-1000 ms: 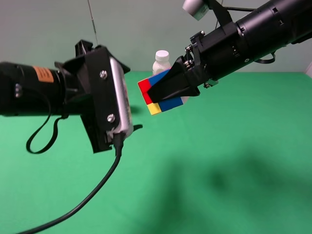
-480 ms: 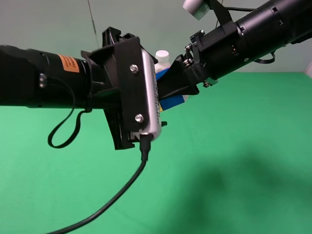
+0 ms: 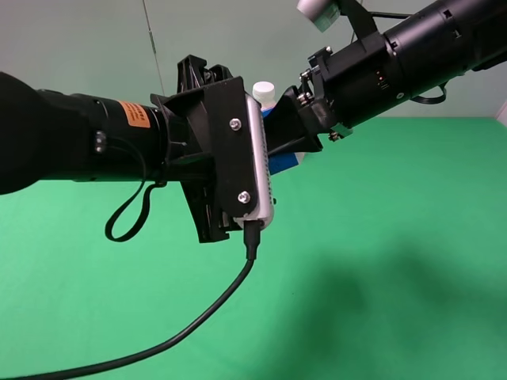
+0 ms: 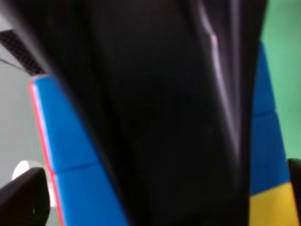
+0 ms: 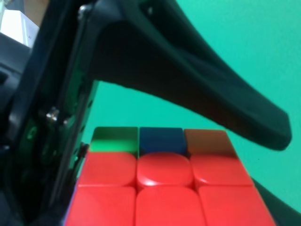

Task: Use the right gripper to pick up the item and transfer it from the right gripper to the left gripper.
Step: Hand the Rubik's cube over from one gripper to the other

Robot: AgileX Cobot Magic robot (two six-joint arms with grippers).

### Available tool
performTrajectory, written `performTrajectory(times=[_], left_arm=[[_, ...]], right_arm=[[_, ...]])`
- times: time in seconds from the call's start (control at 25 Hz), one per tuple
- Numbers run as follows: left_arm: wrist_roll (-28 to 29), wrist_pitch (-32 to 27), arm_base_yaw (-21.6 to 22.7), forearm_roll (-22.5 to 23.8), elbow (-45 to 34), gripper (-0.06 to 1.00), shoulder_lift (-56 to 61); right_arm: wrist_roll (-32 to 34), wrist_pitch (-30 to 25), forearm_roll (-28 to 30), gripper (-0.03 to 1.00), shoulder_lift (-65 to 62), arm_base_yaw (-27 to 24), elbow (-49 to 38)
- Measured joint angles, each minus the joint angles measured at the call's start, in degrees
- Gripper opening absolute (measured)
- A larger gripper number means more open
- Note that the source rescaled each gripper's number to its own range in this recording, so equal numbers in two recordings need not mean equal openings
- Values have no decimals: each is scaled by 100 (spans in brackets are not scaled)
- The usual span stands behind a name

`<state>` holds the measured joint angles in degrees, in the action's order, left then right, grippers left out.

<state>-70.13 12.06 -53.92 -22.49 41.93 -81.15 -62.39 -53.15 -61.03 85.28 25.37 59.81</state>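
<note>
- Item (image 5: 164,188): a small puzzle cube. It shows a red face to the right wrist camera, with a row of green, blue and orange squares beyond it. The left wrist view shows blue and yellow squares. It is held in the air above the green table (image 3: 380,277), between the two arms. In the high view only a blue sliver shows past the left arm's screwed plate.
- Right gripper (image 3: 295,133): its jaws are clamped on the item, one on each of two opposite faces. We judge that it holds the cube aloft and out in front so that the other faces stay free for a second grip.
- Left gripper (image 3: 238,154): its jaws are spread wide and set around the item.
  - In the left wrist view one fingertip (image 4: 21,200) stands just apart from the edge of the blue face.
  - The other sits just beside the yellow square at the far edge. We cannot tell whether it touches.
  - The right gripper's jaw runs down the middle between them. We take this crosswise setting as chosen so the two pairs of jaws do not meet.
- Step in hand, as we judge it: the pick-up is done and the handover is not. The left jaws have yet to close, and only then may the right ones let go. A release too soon would drop the cube.
- White bottle (image 3: 263,89): it is behind the arms and takes no part.
- Black cable (image 3: 198,328): it hangs from the white module (image 3: 260,170), well clear of the item.
</note>
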Motion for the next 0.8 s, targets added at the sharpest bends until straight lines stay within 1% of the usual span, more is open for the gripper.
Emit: performTrajectory(times=[0.2,0.28,0.36,0.4,0.44,0.48,0.52,0.64,0.68,0.72,0.76,0.8], left_arm=[[103,363,-264,0,13,87,-31],[109,425,-331,0,13,83,-31],[117,439,-333,0,13,75,-31],[117,439,-333,0,13,75,-31],[117,465,-344,0,13,65,-31],[117,485,-344,0,13,61,-31],[117,499,-344,0,13,58,-31],[122,518,-344,0,13,54,-31],[123,528,-344,0,13,51,-31],[146,543,-344,0,13,43,-31],[167,562,-344,-6,18,30,-31],[173,576,-344,-6,18,21,-31]], right_arm=[[0,0,-18,0,0,0,0],[0,0,-18,0,0,0,0],[0,0,-18,0,0,0,0],[0,0,-18,0,0,0,0],[0,0,-18,0,0,0,0],[0,0,-18,0,0,0,0],[0,-6,-18,0,0,0,0],[0,-13,-18,0,0,0,0],[0,-13,-18,0,0,0,0],[0,-18,-18,0,0,0,0],[0,-27,-13,0,0,0,0],[2,-41,-8,0,0,0,0]])
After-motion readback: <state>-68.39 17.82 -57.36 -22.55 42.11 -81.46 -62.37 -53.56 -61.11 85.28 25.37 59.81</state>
